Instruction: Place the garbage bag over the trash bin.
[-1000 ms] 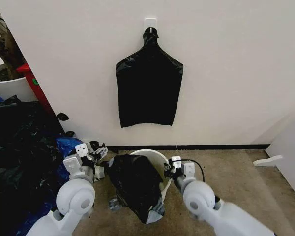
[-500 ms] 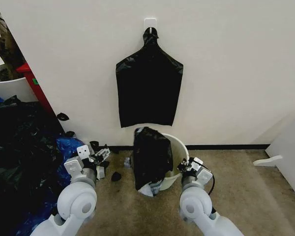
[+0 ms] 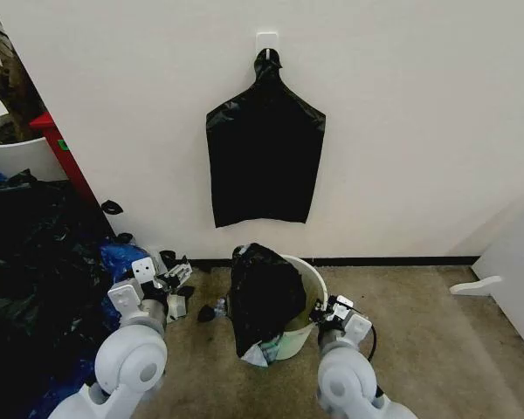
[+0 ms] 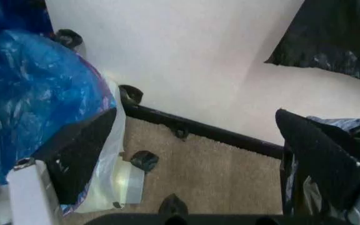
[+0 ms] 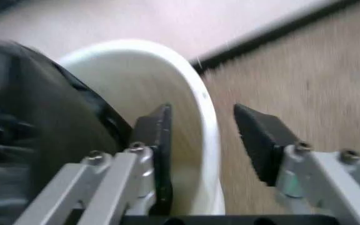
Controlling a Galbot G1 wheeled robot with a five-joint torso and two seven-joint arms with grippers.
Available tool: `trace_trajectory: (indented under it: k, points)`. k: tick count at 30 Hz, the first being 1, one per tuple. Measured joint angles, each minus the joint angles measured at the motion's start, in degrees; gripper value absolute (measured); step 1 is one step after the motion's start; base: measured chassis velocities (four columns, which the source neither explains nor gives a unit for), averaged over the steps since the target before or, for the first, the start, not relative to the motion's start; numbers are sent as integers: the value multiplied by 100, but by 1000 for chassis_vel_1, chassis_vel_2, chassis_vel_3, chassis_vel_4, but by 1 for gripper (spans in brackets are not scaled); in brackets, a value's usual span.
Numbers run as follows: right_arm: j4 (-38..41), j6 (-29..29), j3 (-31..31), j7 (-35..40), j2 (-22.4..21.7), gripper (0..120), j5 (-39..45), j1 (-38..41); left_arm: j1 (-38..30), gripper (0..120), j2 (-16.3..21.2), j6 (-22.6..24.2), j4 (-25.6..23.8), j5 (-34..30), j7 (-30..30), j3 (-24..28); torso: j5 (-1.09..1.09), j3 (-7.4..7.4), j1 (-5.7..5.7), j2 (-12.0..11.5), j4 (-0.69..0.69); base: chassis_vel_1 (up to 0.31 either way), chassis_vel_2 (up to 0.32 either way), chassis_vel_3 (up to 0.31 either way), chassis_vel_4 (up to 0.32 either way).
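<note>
- Against a pale wall, a flat black bag (image 3: 264, 157) hangs by its knotted neck from a white hook (image 3: 266, 40), directly above the work on the carpeted floor (image 3: 410, 323).
- One trash bin (image 3: 304, 301) stands near the dark baseboard (image 3: 393, 260), with one garbage bag (image 3: 262, 297) draped over its left side and spilling down the outside; the right part of the rim is bare.
- The right gripper (image 3: 325, 312) straddles that bare rim, jaws parted with one finger inside the wall and one outside, not clamped, as the right wrist view shows (image 5: 205, 140).
- The left gripper (image 3: 176, 278) hangs left of the bin, jaws spread wide and holding nothing; beside it lie a blue plastic bag (image 3: 120, 257) and a heap of black plastic (image 3: 35, 271).
- Small black scraps (image 3: 206, 312) dot the floor between the left gripper and the bin.
- Since half a second ago, bin and bag have shifted slightly toward the robot's left and closer to the robot.
</note>
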Motion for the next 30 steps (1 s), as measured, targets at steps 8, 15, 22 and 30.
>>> trace_trajectory:
  k: [8, 15, 22, 30]
  points:
    - [480, -21, -19, -750, -407, 70, 258, 231, -73, 100, 199, 5, 59, -32, 43, 76, 1, 0, 0, 0, 1, 0, 0, 0, 0]
    - [208, -693, -56, -1119, -715, 94, 752, 761, -40, 100, 186, 18, 71, 72, 42, 115, 1, 0, 0, 0, 1, 0, 0, 0, 0]
    - [-198, -1293, -215, -1329, -751, 86, 357, 1010, 2, 100, 225, 21, 100, 69, 34, 106, 1, 1, 0, 0, 1, 0, 0, 0, 0]
    - [-274, -1391, -295, -1649, -699, 57, 257, 1104, -52, 100, 246, 20, 231, 58, 14, 93, 1, 1, 0, 0, 1, 0, 0, 0, 0]
